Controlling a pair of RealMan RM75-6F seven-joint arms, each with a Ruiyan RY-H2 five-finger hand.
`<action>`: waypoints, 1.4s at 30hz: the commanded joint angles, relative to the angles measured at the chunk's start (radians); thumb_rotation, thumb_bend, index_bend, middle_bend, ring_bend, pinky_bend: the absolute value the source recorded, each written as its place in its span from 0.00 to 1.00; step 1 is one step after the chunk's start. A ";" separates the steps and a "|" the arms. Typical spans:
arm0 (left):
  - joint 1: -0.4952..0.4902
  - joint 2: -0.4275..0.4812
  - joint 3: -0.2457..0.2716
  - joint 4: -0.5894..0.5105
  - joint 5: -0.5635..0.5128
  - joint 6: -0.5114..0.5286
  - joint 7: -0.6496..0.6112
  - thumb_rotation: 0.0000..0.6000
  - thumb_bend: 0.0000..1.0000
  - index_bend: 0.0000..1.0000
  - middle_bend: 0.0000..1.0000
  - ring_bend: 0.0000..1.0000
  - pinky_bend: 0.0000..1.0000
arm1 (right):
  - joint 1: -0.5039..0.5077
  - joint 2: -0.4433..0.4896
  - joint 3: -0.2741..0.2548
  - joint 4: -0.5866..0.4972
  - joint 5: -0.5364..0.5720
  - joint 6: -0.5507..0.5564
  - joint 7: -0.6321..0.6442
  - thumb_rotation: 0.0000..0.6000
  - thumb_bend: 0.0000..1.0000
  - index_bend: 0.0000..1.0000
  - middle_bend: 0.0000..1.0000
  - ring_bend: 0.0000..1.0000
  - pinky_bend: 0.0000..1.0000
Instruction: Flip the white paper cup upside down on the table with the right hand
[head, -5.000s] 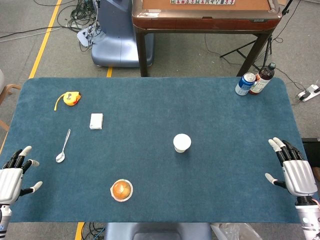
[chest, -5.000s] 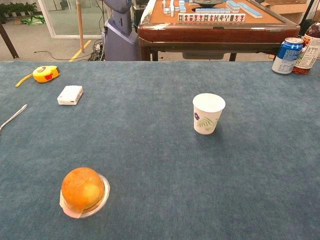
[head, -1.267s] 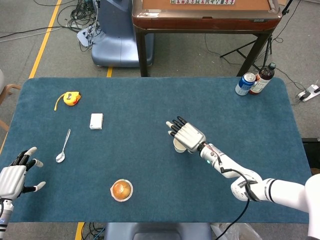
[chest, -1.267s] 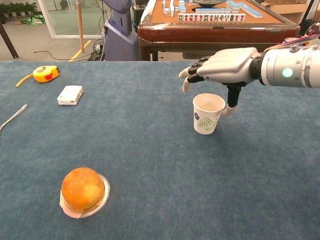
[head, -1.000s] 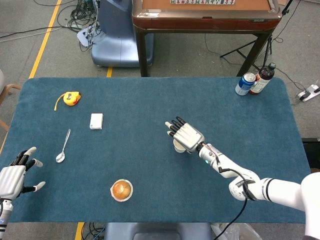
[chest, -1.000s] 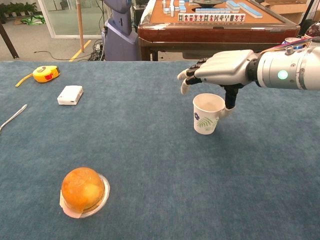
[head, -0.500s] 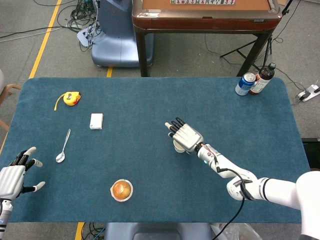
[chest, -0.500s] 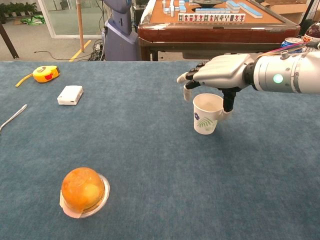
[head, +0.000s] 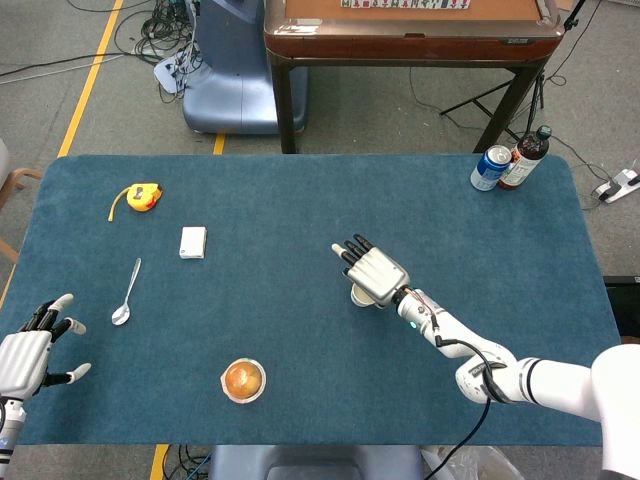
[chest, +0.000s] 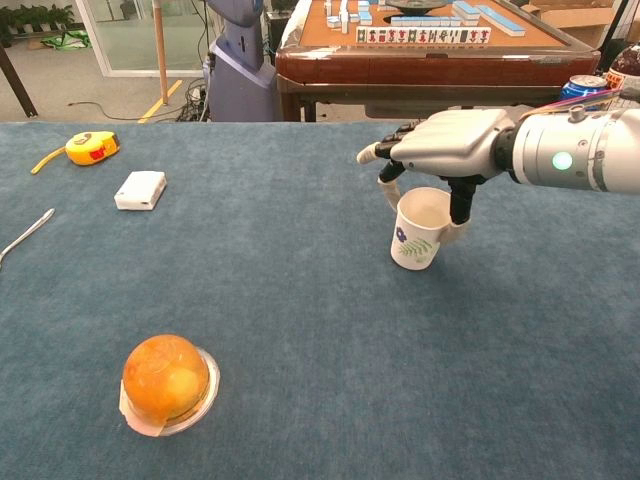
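Closest to the robot, near the front edge of the blue worktop (head: 300, 200), there's a burger bun sitting in a clear plastic dish. The left hand (head: 22, 358) hovers off the front left corner, fingers spread apart, holding nothing.

Moving inward, the paper cup (chest: 420, 230) sits around the middle of the worktop, a bit right of center. It's white with a little leaf print, mouth facing up, and it looks slightly tilted in the chest view. The right hand (chest: 450, 140) is over it, palm down, with the thumb down along the cup's right side and a finger curling at the left rim. It looks like a pinch on the cup, though I can't tell how firm the contact is on the left.

Over by the left edge there's a spoon (head: 126, 293), then a small white box (head: 193, 242) further back, and a yellow tape measure (head: 141, 197) beyond that.

At the back right corner a blue soda can (head: 490, 167) and a dark bottle (head: 526, 158) stand right beside each other.
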 joint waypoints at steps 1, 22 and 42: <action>-0.001 -0.001 0.000 0.000 0.000 -0.001 0.002 1.00 0.10 0.42 0.09 0.08 0.28 | -0.011 0.017 0.000 -0.021 -0.003 0.012 0.014 1.00 0.00 0.46 0.02 0.00 0.00; -0.003 -0.010 0.016 -0.017 0.033 0.008 0.044 1.00 0.10 0.42 0.09 0.08 0.28 | -0.290 0.046 -0.020 0.082 -0.213 0.231 0.777 1.00 0.00 0.46 0.04 0.00 0.00; -0.006 -0.017 0.018 -0.018 0.031 0.006 0.058 1.00 0.10 0.42 0.09 0.08 0.28 | -0.355 -0.140 -0.048 0.405 -0.335 0.296 1.041 1.00 0.00 0.46 0.05 0.00 0.00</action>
